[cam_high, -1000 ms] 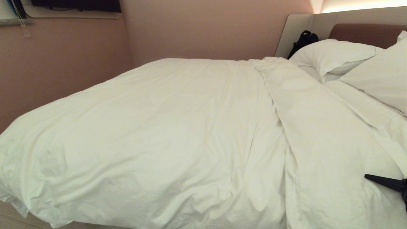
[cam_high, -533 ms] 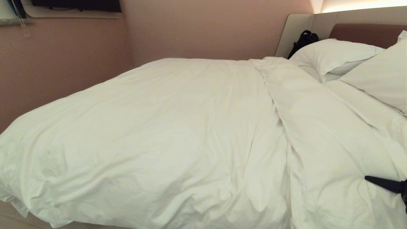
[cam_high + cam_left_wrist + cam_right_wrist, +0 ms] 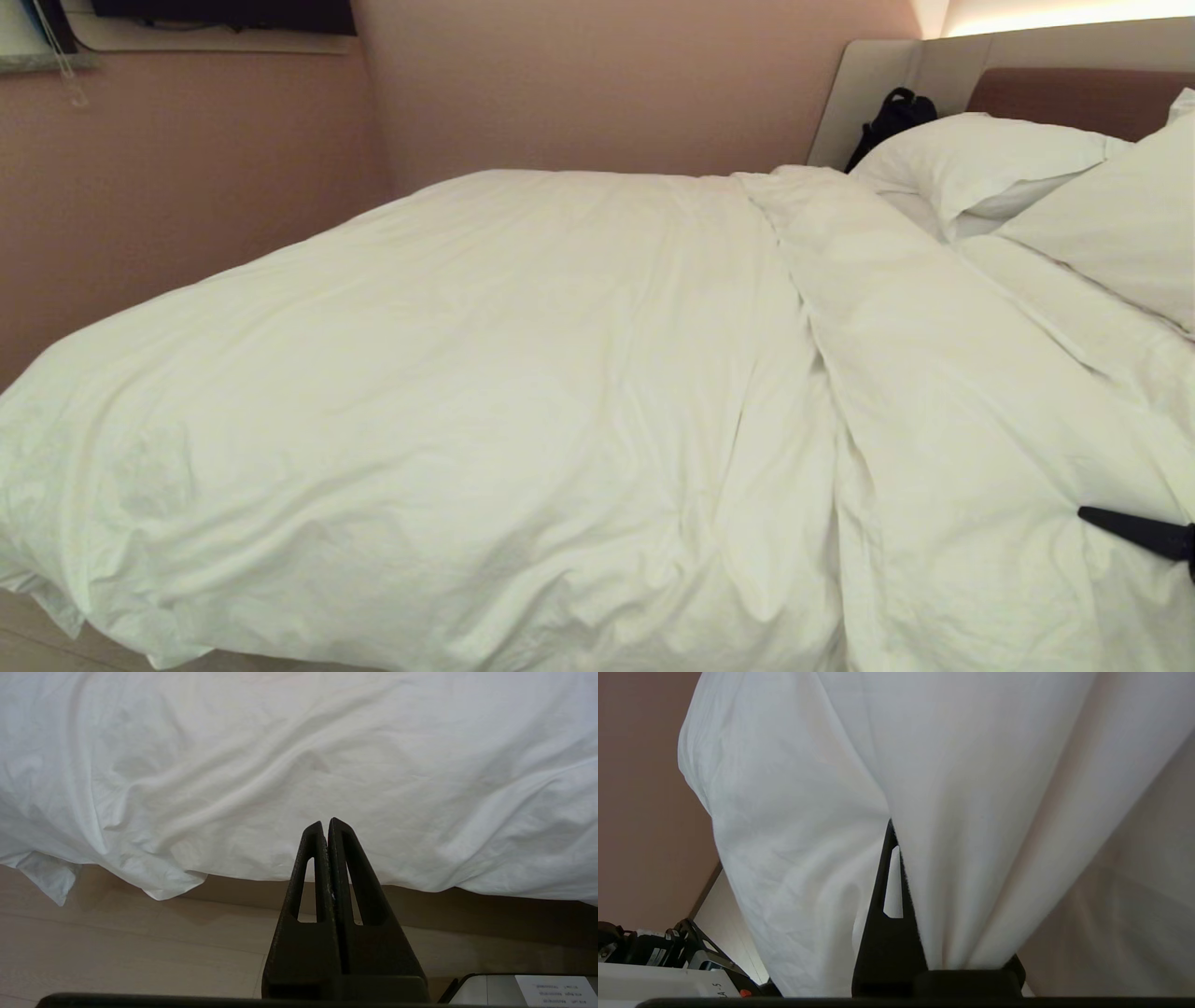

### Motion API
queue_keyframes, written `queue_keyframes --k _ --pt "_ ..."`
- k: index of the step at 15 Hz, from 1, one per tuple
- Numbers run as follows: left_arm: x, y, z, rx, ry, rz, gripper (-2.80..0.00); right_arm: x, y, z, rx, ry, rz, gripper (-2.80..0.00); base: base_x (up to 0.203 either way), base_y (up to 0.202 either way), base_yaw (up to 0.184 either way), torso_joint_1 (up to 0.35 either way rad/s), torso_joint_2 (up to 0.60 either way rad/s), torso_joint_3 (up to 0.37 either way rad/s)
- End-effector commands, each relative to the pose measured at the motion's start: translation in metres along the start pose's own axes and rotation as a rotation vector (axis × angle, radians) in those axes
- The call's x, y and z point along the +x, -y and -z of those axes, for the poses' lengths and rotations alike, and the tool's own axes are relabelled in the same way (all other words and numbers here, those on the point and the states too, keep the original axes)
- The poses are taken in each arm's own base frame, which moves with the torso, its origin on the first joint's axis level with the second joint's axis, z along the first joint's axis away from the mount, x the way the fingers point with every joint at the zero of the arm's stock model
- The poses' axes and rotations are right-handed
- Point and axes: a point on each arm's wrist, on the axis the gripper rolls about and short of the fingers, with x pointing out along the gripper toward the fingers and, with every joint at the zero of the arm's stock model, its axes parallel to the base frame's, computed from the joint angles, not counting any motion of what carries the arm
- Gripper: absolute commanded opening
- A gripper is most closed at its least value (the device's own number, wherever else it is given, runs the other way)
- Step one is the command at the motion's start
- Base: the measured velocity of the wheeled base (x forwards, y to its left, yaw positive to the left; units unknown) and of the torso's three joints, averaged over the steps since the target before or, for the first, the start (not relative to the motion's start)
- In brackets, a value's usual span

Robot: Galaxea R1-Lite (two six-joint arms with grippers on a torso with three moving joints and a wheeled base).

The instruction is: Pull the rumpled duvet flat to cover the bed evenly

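The duvet (image 3: 523,392) hides the bed's mattress except by the pillows. The right end effector (image 3: 1134,530) is cut off at the head view's edge, 1 finger (image 3: 889,896) half-buried in cloth.

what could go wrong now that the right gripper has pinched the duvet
The right gripper is shut on a thin fold of the duvet, so the cloth may slip out when pulled. It grips near the pillows, so a pull could drag them askew. The left gripper is shut on nothing, so a one-sided pull may leave the duvet skewed.
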Motion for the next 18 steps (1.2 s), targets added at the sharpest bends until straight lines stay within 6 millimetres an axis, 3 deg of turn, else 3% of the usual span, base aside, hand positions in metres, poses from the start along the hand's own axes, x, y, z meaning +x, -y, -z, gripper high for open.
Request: queue_keyframes --k 1,8,18 --pt "0.0 0.0 0.0 0.0 -0.001 -0.001 -2.8 -0.004 -0.008 -0.004 -0.015 0.015 -0.004 -2.8 0.0 0.0 0.0 0.0 0.0 0.0" --pt "0.0 0.0 0.0 0.0 -0.001 -0.001 -2.8 -0.018 -0.028 -0.014 -0.019 0.053 0.005 -2.8 0.0 0.0 0.0 0.0 0.0 0.0" --pt "0.0 0.0 0.0 0.0 -0.001 -0.001 -2.8 -0.022 -0.042 -0.019 -0.022 0.058 0.007 -2.8 0.0 0.0 0.0 0.0 0.0 0.0"
